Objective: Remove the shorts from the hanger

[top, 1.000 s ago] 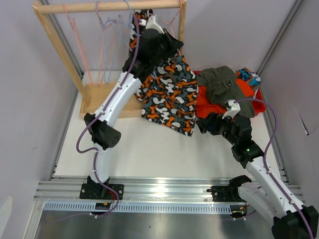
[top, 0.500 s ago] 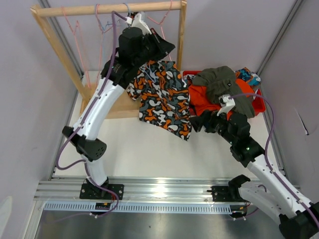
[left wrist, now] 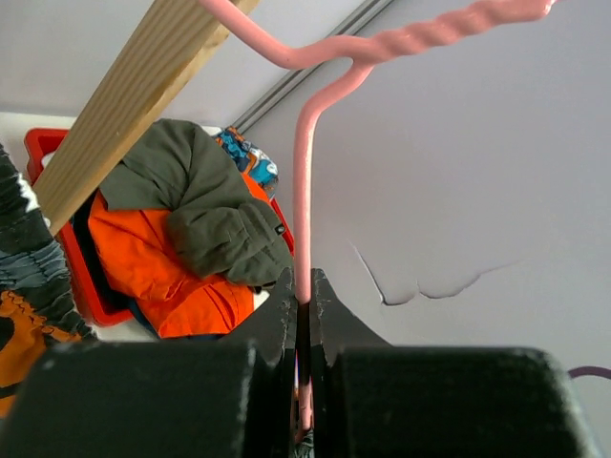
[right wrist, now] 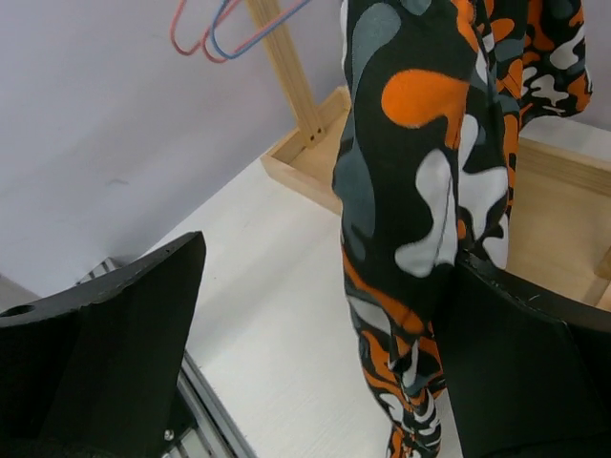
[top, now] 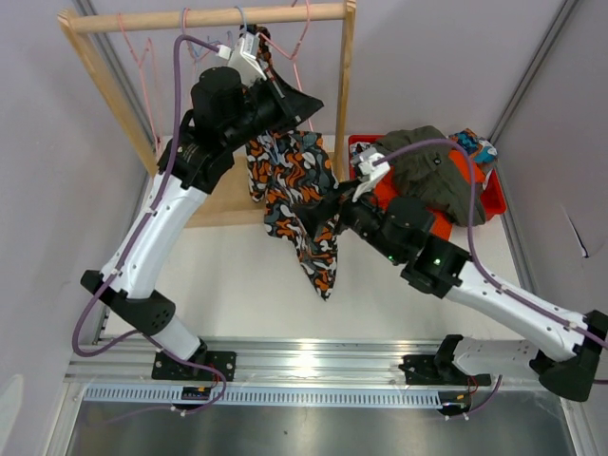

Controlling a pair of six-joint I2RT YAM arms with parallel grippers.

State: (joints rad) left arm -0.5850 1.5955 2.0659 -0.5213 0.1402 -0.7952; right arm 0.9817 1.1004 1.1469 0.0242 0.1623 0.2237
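Observation:
The orange-black-white-grey blotch shorts (top: 296,204) hang from a pink hanger (top: 293,59) in front of the wooden rack. My left gripper (top: 306,101) is shut on the hanger's wire (left wrist: 304,239) just above the shorts. My right gripper (top: 325,205) is wide open at the shorts' right side. In the right wrist view the fabric (right wrist: 420,181) hangs between the fingers and touches the right finger (right wrist: 535,363). Olive (top: 423,161), bright orange (top: 397,204) and teal print (top: 472,144) shorts lie piled in a red bin (top: 494,195). The navy pair is hidden.
The wooden rack has a top rail (top: 142,17), a right post (top: 342,104) and a base (top: 223,199). Bare pink (top: 141,57) and blue (top: 201,47) hangers hang on the rail. A metal rail (top: 313,366) runs along the near edge of the table.
My left arm has lifted the hanger and shorts up and left, so the shorts now hang narrow. My right arm has reached from the bin forward and left to the shorts.

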